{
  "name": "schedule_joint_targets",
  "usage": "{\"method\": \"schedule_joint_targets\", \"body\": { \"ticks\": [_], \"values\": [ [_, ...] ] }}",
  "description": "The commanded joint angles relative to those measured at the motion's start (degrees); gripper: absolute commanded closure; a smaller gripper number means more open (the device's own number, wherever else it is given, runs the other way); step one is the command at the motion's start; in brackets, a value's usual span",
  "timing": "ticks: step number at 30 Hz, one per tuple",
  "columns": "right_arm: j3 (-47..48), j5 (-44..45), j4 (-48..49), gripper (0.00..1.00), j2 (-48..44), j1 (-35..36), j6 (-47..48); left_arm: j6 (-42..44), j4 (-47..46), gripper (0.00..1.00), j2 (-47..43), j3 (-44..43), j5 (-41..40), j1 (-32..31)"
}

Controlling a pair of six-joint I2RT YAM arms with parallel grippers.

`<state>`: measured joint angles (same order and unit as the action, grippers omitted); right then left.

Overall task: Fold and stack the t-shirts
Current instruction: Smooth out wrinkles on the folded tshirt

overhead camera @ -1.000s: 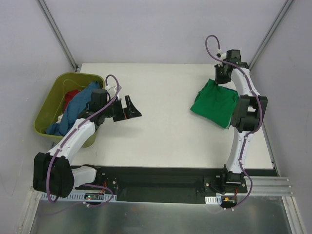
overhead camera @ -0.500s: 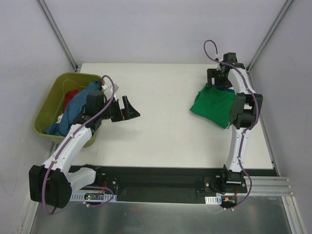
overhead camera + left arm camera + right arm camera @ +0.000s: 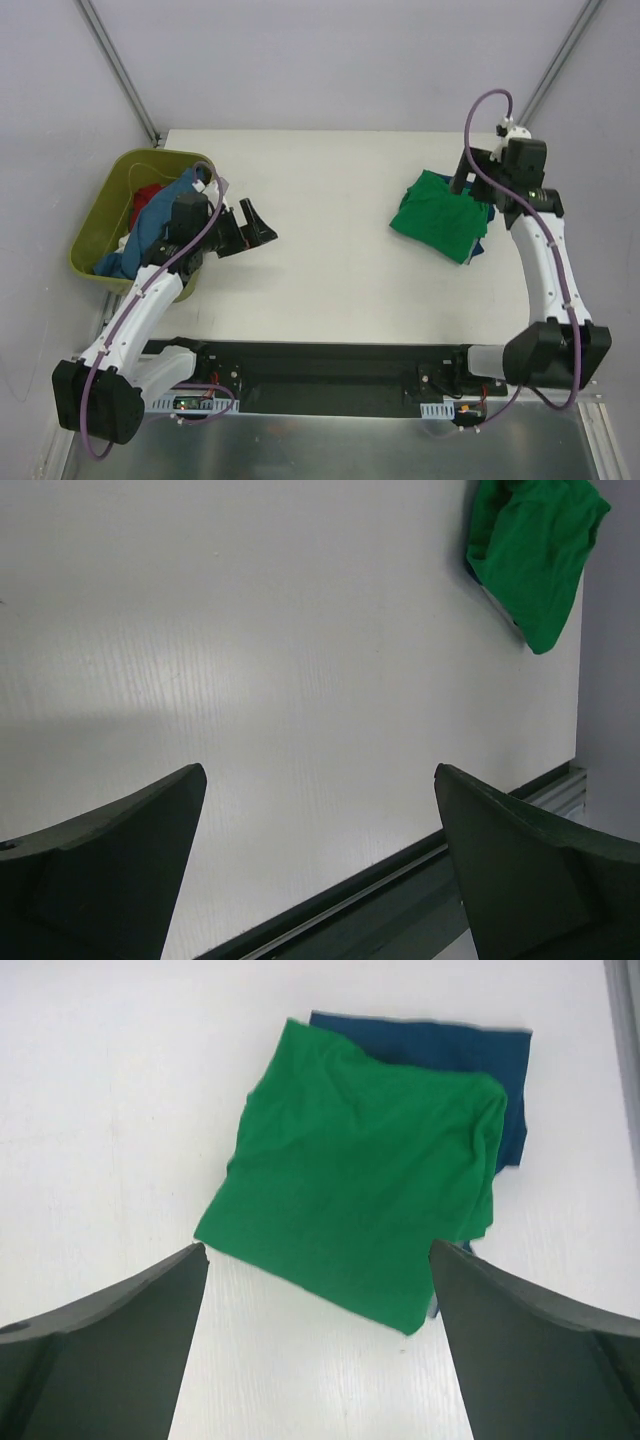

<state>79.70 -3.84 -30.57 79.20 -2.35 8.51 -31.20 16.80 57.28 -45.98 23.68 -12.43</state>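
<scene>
We show the right arm (image 3: 548, 262) arched over the table (image 3: 340, 290), with the right gripper (image 3: 318, 1252) spread wide and empty. Directly below it, the folded green t-shirt (image 3: 360, 1200) rests on a navy t-shirt (image 3: 480, 1045). The left arm (image 3: 150, 290) reaches forward, with the left gripper (image 3: 318, 772) likewise spread and empty. Behind it, the tub (image 3: 95, 262) holds a blue t-shirt (image 3: 150, 222) and a red t-shirt (image 3: 148, 196).

Green shirt (image 3: 370, 1170), navy shirt (image 3: 470, 1045), blue shirt (image 3: 160, 215), red shirt (image 3: 150, 193): four. Tub (image 3: 103, 203): one. Left tool (image 3: 318, 775), right tool (image 3: 318, 1250): two.
</scene>
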Motion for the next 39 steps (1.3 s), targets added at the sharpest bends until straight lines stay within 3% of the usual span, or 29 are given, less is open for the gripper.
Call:
{"method": "schedule_joint_targets", "body": {
  "ticks": [1,6,10,21,27,33,39],
  "values": [
    [-16.22,-0.47,6.22,0.03,-6.94,-0.64,-7.36,-2.9,2.18,0.01,-2.69,1.59,-4.87,-0.49],
    [-26.52,-6.24,10.44,0.03,-12.49,-0.55,-8.33,-3.08,3.15,0.01,-4.28,3.17,-6.37,-0.49],
    [-31.8,-12.77,13.95,0.03,-9.08,0.76,-10.18,-3.78,3.24,0.01,-4.37,4.49,-6.98,-0.49],
    [-15.2,-5.22,7.64,0.03,19.99,0.5,-10.53,-2.38,3.59,0.01,-4.37,5.02,-7.77,-0.49],
    [-10.72,-3.11,6.57,0.03,25.39,-0.11,-11.06,-1.76,4.56,0.01,-4.28,4.84,-8.83,-0.49],
    [-9.03,-3.72,6.39,0.03,19.52,0.06,-10.89,-1.84,5.97,0.01,-5.33,3.96,-10.06,-0.49],
    [-24.75,0.83,12.89,0.03,-6.13,2.26,-11.06,-1.67,6.58,0.01,-8.76,4.4,-10.93,-0.49]
  ]
}}
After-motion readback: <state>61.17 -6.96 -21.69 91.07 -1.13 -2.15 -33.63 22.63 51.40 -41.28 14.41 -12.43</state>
